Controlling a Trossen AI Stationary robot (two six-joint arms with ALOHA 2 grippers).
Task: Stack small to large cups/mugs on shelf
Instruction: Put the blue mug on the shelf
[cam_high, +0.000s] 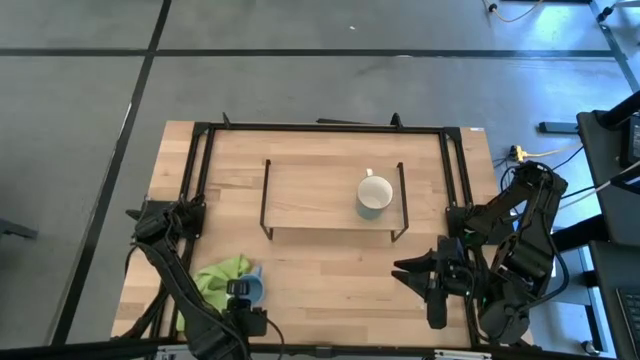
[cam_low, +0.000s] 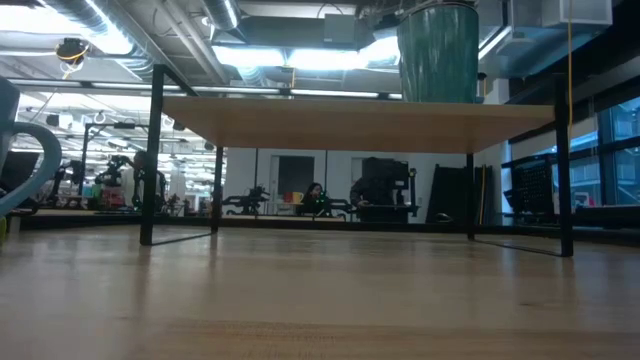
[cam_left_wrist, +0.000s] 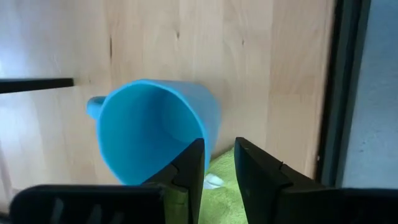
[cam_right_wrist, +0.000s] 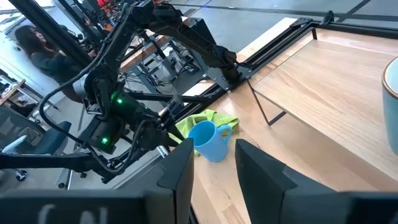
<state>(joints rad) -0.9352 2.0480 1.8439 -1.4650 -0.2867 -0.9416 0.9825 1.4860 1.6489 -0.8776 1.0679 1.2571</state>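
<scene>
The light-blue mug is at the table's near left, beside a green cloth. It also shows in the left wrist view and the right wrist view. My left gripper is part open above its rim. The teal-green mug stands upright on the right part of the shelf, by its base. My right gripper is open and empty over the table's near right, in front of the shelf. The small clear glass cup does not show in any view. My left gripper is empty, near the light-blue mug's rim, on the side away from the handle. Neither finger is inside the mug. The fingers come slanting from above. The mug stands upright on the table.
The shelf's black wire legs stand on the table, with open space under the board. A black frame runs along the table's far, left and right sides. A person sits beyond the table in the right wrist view.
</scene>
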